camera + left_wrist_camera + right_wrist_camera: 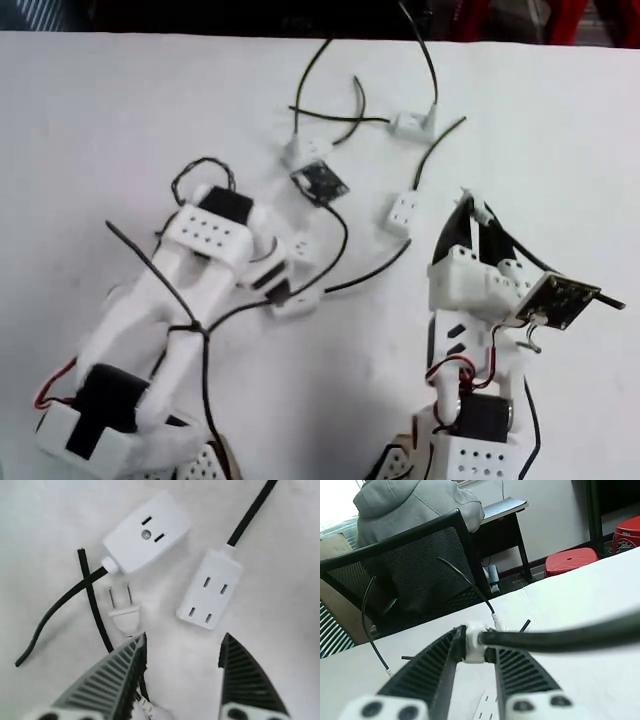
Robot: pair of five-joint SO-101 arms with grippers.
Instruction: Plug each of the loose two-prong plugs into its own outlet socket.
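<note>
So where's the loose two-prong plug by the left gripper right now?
In the left wrist view the plug lies flat on the table, just ahead of the open left gripper, prongs pointing toward the single-outlet socket.

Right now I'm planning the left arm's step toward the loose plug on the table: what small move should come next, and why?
Probably slide the open left end effector sideways and lower it around the plug. It lies flat beside one finger rather than between the two, with its prongs pointing toward the single socket. The right end effector is shut on a second plug.
</note>
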